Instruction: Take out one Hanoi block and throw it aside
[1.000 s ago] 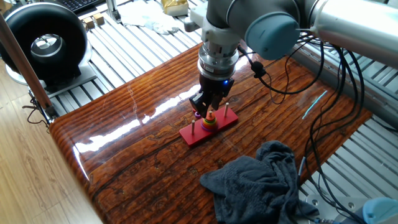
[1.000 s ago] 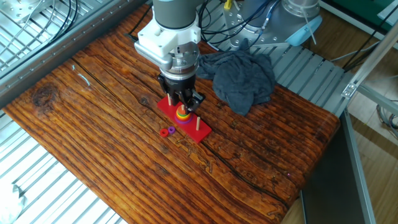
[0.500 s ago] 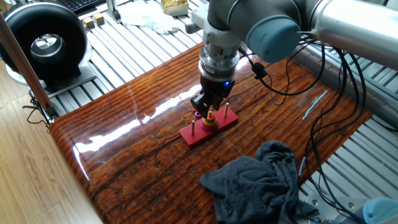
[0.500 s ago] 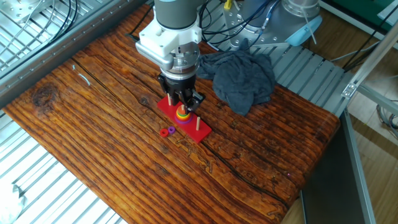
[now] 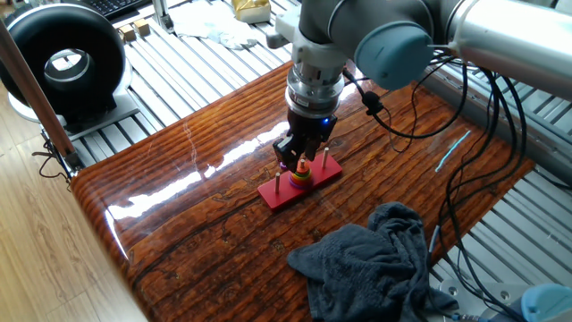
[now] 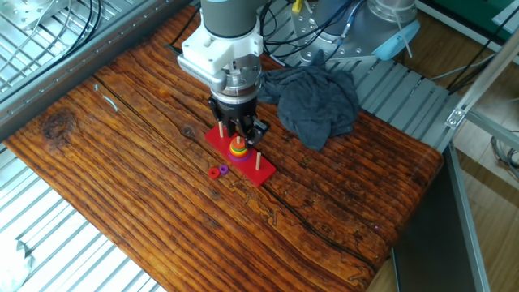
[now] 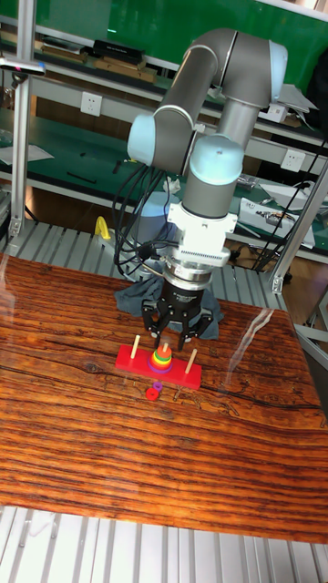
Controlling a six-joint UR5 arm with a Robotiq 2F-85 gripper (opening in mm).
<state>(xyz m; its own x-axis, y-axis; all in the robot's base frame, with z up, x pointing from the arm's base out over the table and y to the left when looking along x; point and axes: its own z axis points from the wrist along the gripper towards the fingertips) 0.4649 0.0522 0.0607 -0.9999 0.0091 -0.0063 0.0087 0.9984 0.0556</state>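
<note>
A red base [image 6: 261, 173] with three pegs carries a stack of coloured rings [image 6: 238, 149] on its middle peg; the stack shows again in the tall fixed view [image 7: 161, 361] and in one fixed view [image 5: 302, 176]. The Hanoi block [image 6: 214, 172], a tiny red ring, lies flat on the table beside the base, next to a small purple ring [image 6: 224, 169]. The tall view shows the block [image 7: 151, 393] in front of the base. My gripper [image 6: 238, 135] hangs straight over the stack [image 7: 171, 339], open, fingers spread to either side of the top ring, holding nothing.
A dark grey cloth [image 6: 312, 101] lies crumpled on the table behind the base. A black round device [image 5: 63, 63] stands off the table's corner. Cables [image 5: 465, 152] trail from the arm. Slatted metal surrounds the wooden table [image 6: 122, 154].
The gripper has shifted only a hair over the stack. The rings, the base and the cloth have not moved.
</note>
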